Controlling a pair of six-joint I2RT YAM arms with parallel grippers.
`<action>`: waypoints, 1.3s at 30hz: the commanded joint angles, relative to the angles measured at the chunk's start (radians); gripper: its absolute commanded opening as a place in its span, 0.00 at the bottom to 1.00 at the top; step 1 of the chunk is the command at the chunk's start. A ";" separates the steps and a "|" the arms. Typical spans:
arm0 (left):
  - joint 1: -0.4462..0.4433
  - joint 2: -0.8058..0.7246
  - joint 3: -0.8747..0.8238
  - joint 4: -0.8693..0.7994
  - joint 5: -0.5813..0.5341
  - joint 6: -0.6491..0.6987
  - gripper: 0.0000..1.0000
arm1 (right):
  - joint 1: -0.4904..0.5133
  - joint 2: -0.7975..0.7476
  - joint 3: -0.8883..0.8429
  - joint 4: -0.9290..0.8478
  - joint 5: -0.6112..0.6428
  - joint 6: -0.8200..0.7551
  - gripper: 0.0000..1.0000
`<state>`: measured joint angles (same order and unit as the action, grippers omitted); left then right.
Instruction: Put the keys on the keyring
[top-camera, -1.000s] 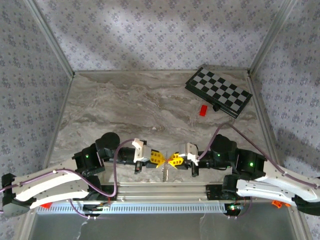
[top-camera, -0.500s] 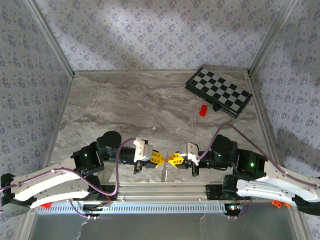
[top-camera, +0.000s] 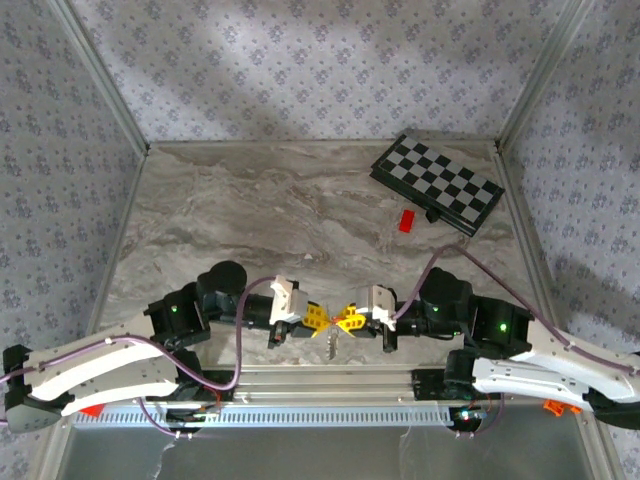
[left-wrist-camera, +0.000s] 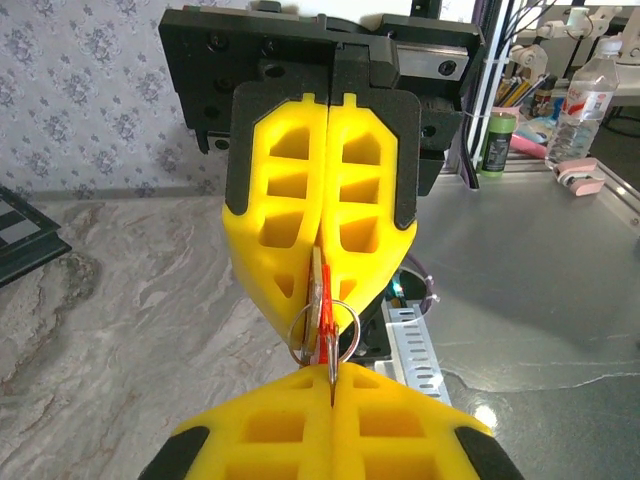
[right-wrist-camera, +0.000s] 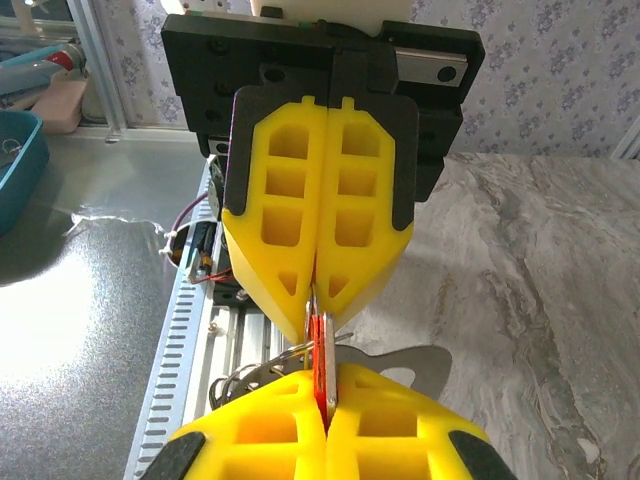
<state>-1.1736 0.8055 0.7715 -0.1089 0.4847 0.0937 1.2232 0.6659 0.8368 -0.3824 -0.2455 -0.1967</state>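
Keyring (left-wrist-camera: 350, 330) hangs between the two grippers at the near edge of the marble table (top-camera: 250, 220), just ahead of the arm bases. Left gripper (top-camera: 316, 317) and right gripper (top-camera: 350, 320) point at each other, yellow fingertips almost touching.

Left wrist view: the left gripper's jaws are pressed together. The ring's wire loops and a thin red strip (left-wrist-camera: 326, 340) come out of the seam between its tips. Opposite, the right gripper's jaws are also fully closed, and a flat brass-coloured key (left-wrist-camera: 316, 290) is nipped on edge in its tip seam.

Right wrist view: the red strip runs from the right gripper's closed tips up to the left gripper's tips. A silver key (right-wrist-camera: 425, 362) hangs just behind the right fingers. Whether it is on the ring cannot be told.

Top view: one key hangs down below the meeting point. A folding chessboard (top-camera: 437, 184) sits in the far right corner, with a small red piece (top-camera: 407, 221) just beside it. Both are well apart from the grippers.
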 joint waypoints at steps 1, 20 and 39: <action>-0.001 0.021 0.041 -0.035 0.026 0.018 0.00 | 0.013 -0.002 0.050 0.068 0.012 -0.017 0.00; -0.001 -0.002 0.045 -0.177 -0.003 0.014 0.00 | 0.019 -0.025 0.061 0.037 0.169 -0.021 0.00; -0.001 -0.019 0.025 -0.137 -0.054 0.017 0.00 | 0.056 0.008 0.096 -0.085 0.242 -0.100 0.00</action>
<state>-1.1728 0.8051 0.7975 -0.1936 0.4179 0.1051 1.2732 0.6765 0.8848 -0.4583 -0.0654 -0.2638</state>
